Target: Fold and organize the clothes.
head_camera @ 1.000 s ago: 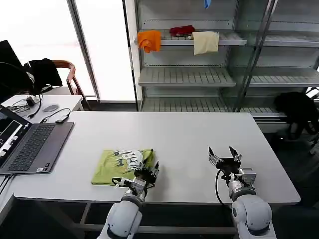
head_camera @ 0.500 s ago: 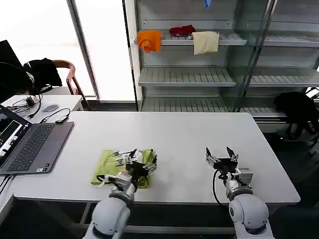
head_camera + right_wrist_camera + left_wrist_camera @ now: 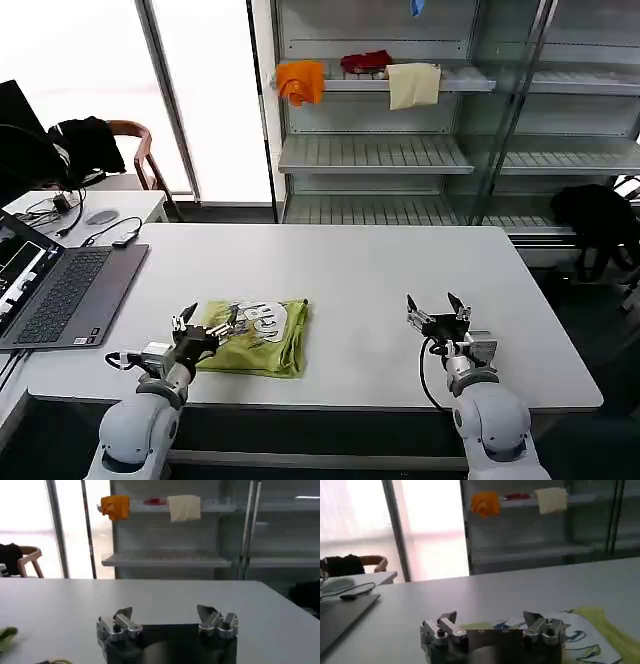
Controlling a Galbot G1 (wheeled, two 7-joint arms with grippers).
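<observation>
Left fingers: our left gripper (image 3: 207, 322) has its fingers spread apart with nothing between them, sitting low at the T-shirt's left edge.
Right fingers: our right gripper (image 3: 433, 315) is spread wide too, empty, parked over bare tabletop well to the right of the shirt.
T-shirt: the lime T-shirt (image 3: 262, 337) lies folded into a compact rectangle near the front edge of the table (image 3: 400, 270), white print facing up; from the left wrist we see it (image 3: 592, 630) just beyond the spread fingers (image 3: 447, 620).
Handling: we judge it light, soft and floppy cotton. It will sag and fall open if lifted from one point, though it should not slip much in a pinch, and there is nothing here to break.
Where to hold: we'd pinch through all layers along a folded edge or at two corners, one per gripper, so the stack stays together.
Surroundings: a laptop (image 3: 55, 290) sits near the shirt on the left; best not drag fabric that way.
</observation>
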